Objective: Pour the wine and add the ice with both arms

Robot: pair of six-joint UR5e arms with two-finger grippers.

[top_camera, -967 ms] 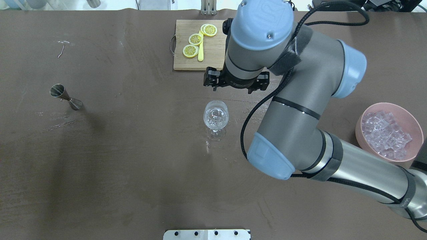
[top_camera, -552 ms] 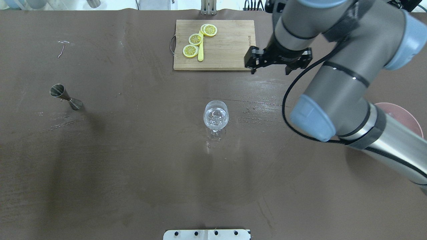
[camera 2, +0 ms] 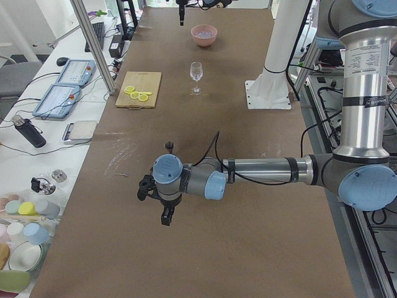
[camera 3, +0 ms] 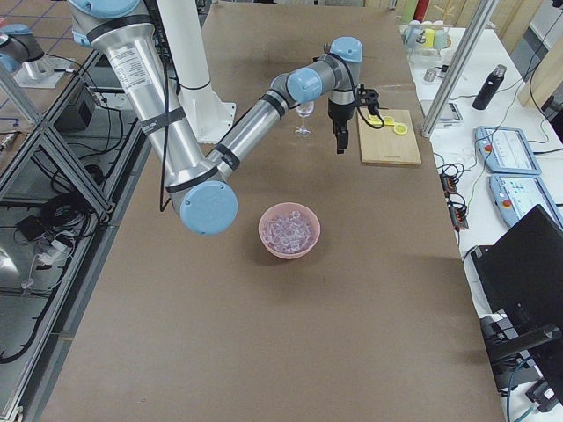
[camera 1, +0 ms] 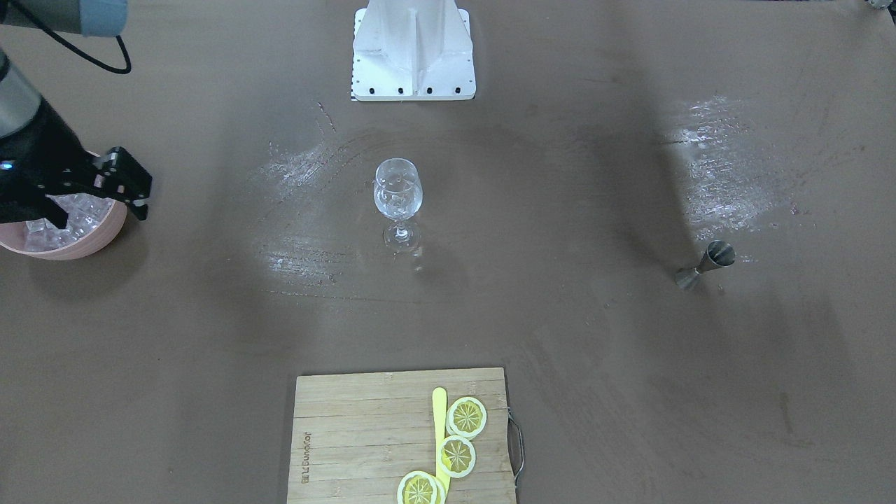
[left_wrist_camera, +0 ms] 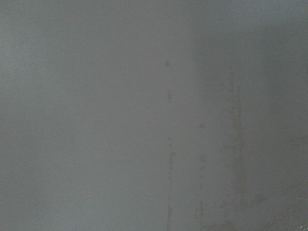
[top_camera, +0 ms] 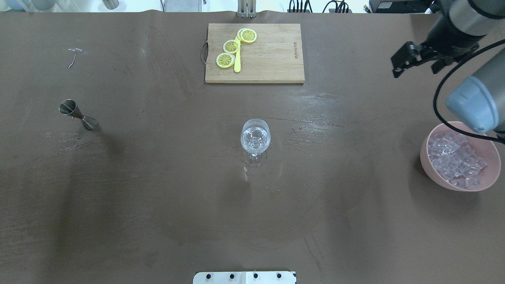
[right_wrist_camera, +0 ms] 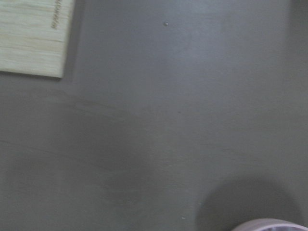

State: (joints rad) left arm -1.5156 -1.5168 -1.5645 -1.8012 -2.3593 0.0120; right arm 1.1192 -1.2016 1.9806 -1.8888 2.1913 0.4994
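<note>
Glossy clear ice (top_camera: 453,159) — matt pink bowl (top_camera: 489,148), wooden board (top_camera: 272,59).

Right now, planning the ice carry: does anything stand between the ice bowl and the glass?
Nothing visible between ice and glass. The board lies off that line, toward the far edge; the jigger sits beyond the glass, on the robot's left.

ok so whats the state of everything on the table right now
wine glass: upright, no cubes inside
pink bowl: upright, full of ice
cutting board: lying flat, lemon slices on it
jigger: seems upright
right gripper: open, holding nothing
left gripper: open
</note>
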